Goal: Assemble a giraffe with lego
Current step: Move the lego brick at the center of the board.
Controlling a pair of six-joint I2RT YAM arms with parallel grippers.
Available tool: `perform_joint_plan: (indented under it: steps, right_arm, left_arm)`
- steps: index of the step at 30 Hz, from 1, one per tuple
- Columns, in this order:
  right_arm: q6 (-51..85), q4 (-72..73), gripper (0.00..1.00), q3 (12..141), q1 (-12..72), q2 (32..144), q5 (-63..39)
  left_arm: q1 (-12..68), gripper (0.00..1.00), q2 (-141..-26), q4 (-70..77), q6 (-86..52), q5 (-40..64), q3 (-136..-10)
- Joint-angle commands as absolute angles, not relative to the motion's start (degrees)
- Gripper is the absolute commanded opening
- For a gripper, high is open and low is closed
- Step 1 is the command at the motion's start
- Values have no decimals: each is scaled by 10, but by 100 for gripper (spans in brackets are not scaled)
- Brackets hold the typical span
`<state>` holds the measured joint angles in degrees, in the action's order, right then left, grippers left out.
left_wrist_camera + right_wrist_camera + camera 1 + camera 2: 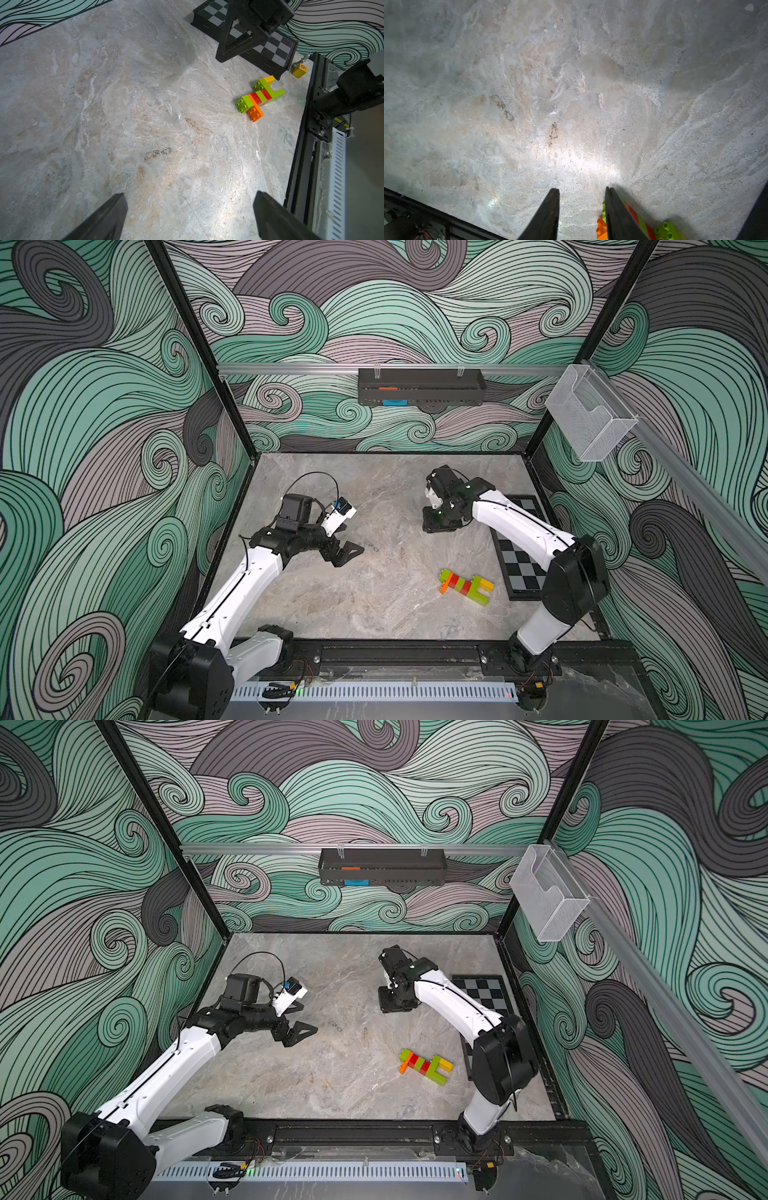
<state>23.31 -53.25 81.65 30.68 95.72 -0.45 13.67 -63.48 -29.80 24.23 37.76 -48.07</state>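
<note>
The giraffe [467, 587] [426, 1067] lies on its side on the stone table, front right, with nothing touching it. It has a lime body, lime and yellow legs, a red-green banded neck and an orange head [256, 113]. The left wrist view shows the whole giraffe [260, 96]. My left gripper [347, 558] [190, 193] hovers at the table's left middle, open wide and empty. My right gripper [434, 524] [581, 188] hangs pointing down at the back right of centre, its jaws apart with only table between them. Part of the giraffe [668, 230] shows behind one finger.
A folded chessboard [519, 556] lies along the right edge, partly under the right arm. A yellow cube with a red 9 [299, 70] sits by the board's near corner. A black rail [395, 651] runs along the front. A black tray [419, 385] hangs on the back wall.
</note>
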Motion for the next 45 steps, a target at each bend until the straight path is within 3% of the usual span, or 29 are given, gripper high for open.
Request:
perform_joint_plan:
  steps: [1,6,10,19,32,39,45]
  right_arm:
    - [227,-554,48,829,308,933,-2]
    - [159,-605,65,809,308,892,18]
    - [193,-625,75,704,296,822,85]
    - [284,-595,78,511,270,688,37]
    - [385,-500,87,387,215,645,-38]
    - [379,-427,82,370,222,693,-128]
    - [431,-339,80,397,284,769,-154]
  left_arm:
    - [129,99,-622,-302,241,379,-493]
    - [123,99,-619,-301,232,379,-497]
    - [115,99,-616,-295,226,376,-493]
    - [112,99,-624,-291,221,378,-493]
    - [108,99,-622,-292,226,375,-490]
    - [105,99,-621,-293,226,377,-489]
    - [102,99,-620,-292,227,376,-488]
